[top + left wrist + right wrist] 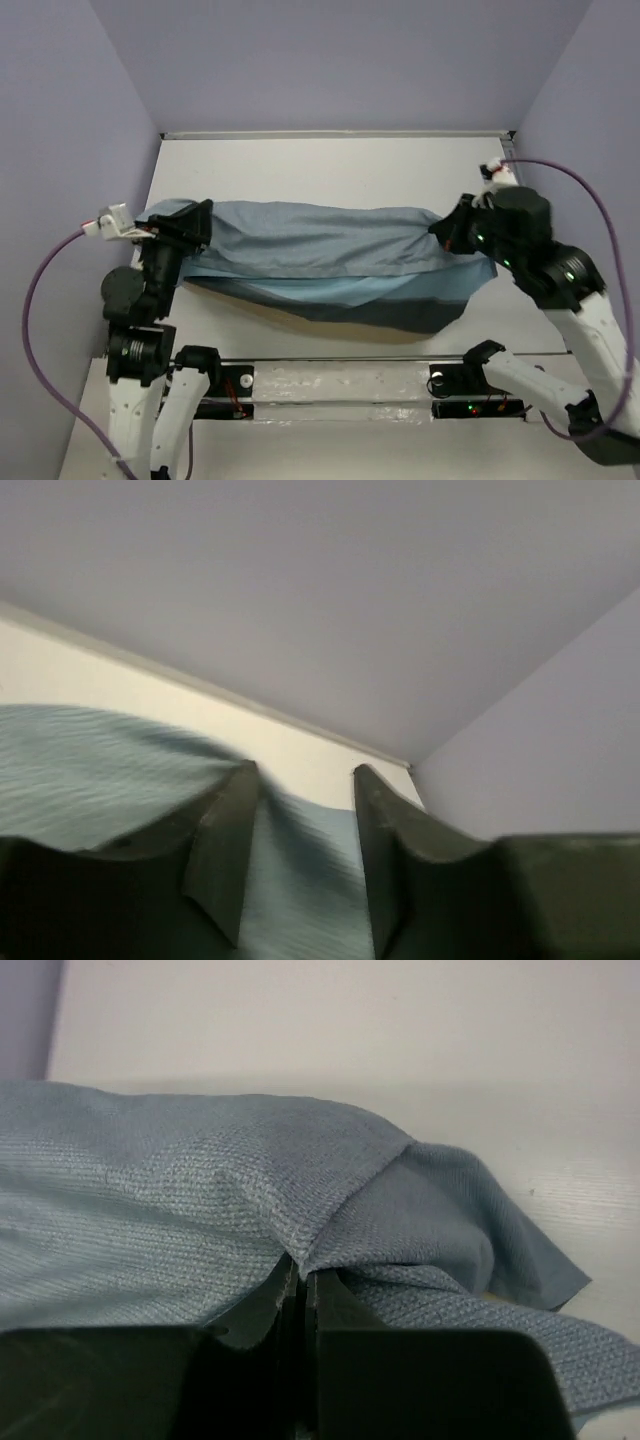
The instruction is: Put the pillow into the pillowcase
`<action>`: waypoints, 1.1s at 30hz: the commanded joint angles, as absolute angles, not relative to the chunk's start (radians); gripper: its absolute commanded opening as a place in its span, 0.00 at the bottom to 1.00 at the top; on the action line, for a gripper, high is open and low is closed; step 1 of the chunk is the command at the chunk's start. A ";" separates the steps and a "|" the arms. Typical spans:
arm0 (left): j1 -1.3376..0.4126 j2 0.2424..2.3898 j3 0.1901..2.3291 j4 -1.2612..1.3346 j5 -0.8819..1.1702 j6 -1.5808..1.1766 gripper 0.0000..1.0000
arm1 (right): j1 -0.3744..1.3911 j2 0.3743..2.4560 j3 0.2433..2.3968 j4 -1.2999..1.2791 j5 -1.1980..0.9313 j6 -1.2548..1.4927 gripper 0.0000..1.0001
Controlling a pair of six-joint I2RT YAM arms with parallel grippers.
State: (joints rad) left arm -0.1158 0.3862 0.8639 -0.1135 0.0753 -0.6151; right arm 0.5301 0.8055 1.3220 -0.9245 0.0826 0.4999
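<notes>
Left claw point(303, 780) stood with its fingers point(228, 830) apart at the left end of the pillowcase point(320, 245). Blue-grey cloth showed in the gap between them, though whether they touched it could not be told. Right claw point(300, 1278) was pinched together on a fold of the same cloth at the right end. The pillowcase hung stretched from left to right above the middle of the white bench point(330, 165), limp along its length. Dark blue and paler bands point(400, 305) showed along its near edge. A purple cable point(35, 300) looped from the left wrist. Lilac walls point(330, 60) closed in the bench at left, right and far side.
</notes>
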 commanded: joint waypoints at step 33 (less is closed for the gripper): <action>-0.015 0.787 0.350 0.379 -0.124 -0.787 0.99 | 0.029 1.028 0.672 -0.121 -0.057 0.560 0.91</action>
State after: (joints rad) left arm -0.0505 0.7990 0.3531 0.2199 -0.0982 -0.7345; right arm 0.0643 1.0256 0.7036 -0.2825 -0.1177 0.5327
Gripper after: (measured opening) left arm 0.989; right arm 0.899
